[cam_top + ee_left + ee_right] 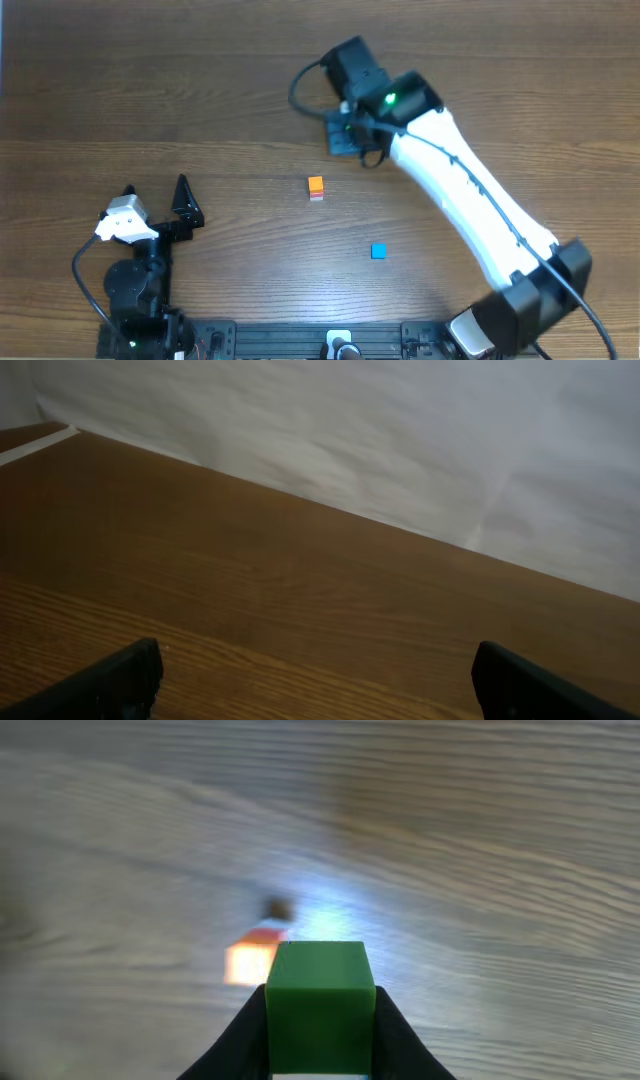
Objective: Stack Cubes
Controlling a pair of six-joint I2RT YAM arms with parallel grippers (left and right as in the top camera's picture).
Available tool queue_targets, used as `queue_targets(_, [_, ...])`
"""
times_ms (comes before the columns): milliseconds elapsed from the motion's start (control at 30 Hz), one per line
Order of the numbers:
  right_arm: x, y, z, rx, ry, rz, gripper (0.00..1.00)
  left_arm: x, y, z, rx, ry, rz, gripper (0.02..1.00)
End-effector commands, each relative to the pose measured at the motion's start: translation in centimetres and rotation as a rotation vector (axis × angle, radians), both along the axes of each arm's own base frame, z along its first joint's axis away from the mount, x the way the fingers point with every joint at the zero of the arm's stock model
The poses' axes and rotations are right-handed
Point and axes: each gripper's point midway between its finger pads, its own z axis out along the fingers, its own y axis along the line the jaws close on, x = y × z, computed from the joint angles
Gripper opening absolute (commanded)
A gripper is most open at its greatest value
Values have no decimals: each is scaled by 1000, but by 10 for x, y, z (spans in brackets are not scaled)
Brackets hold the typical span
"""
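Observation:
My right gripper [320,1020] is shut on a green cube [320,990] and hangs well above the table; from above, the right gripper [345,135] shows behind and right of the stack. An orange cube [316,184] sits on a red cube [316,196] near the table's middle; the orange cube [250,961] lies below and beside the green one in the right wrist view. A blue cube [378,251] lies alone nearer the front. My left gripper [155,205] is held open well above the table at the front left, its fingertips [120,678] spread wide with nothing between them.
The wooden table [520,80] stretches bare around the cubes. A pale wall [400,430] rises behind the table's far edge in the left wrist view. The right arm's white link [470,200] crosses the right side of the table.

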Motion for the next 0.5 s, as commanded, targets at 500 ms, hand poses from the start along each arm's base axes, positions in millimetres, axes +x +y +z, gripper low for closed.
queue_targets(500, [-47, 55, -51, -53, 185, -31, 12, 0, 0, 0, 14, -3, -1, 1000])
